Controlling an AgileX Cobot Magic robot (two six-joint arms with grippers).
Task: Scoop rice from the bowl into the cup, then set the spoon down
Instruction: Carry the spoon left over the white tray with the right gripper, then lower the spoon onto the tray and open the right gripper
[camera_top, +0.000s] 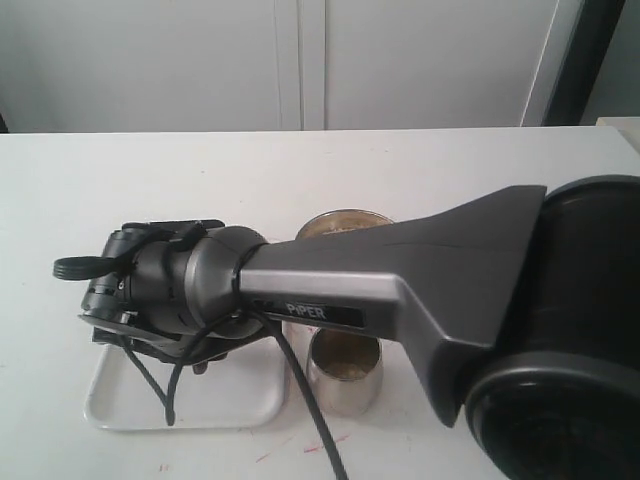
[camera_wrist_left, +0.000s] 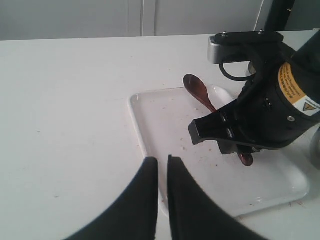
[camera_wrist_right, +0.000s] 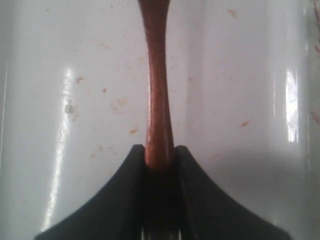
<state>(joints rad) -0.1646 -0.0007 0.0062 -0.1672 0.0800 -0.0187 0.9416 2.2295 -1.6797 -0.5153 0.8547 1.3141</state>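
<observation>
The dark wooden spoon (camera_wrist_right: 157, 90) lies low over the white tray (camera_wrist_left: 155, 125). Its oval bowl (camera_wrist_left: 195, 90) is at the tray's far rim. My right gripper (camera_wrist_right: 159, 150) is shut on the spoon's slim handle, close above the tray floor, and it shows as a black wrist and fingers (camera_wrist_left: 234, 149) in the left wrist view. My left gripper (camera_wrist_left: 162, 161) is held back from the tray, nearly shut and empty. The steel cup (camera_top: 345, 378) holds pale rice (camera_top: 345, 360). The steel bowl (camera_top: 345, 222) is mostly hidden behind my right arm.
My right arm (camera_top: 420, 280) stretches from the lower right across the cup and bowl to the tray (camera_top: 180, 405). White cabinet doors stand behind the white table (camera_top: 200, 170). A black cable (camera_top: 310, 410) hangs down from the arm beside the cup.
</observation>
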